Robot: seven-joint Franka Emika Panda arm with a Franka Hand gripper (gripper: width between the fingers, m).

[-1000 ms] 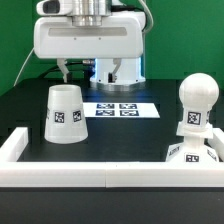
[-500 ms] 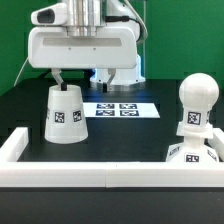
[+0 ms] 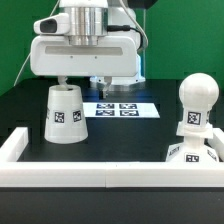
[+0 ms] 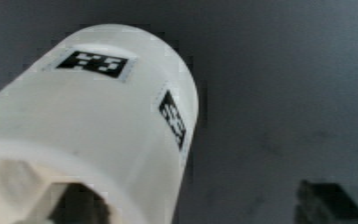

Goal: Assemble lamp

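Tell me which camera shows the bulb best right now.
The exterior view: the bulb stands upright in full at that view's right, seated on the base. The wrist view shows none of it, only the shade at the left, the fingers and bare table.

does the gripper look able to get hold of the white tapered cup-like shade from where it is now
Probably yes. The gripper hangs open at the top of the white tapered plastic shade, one finger inside its opening and the other outside. Nothing stands between them; the marker board lies off to the side.
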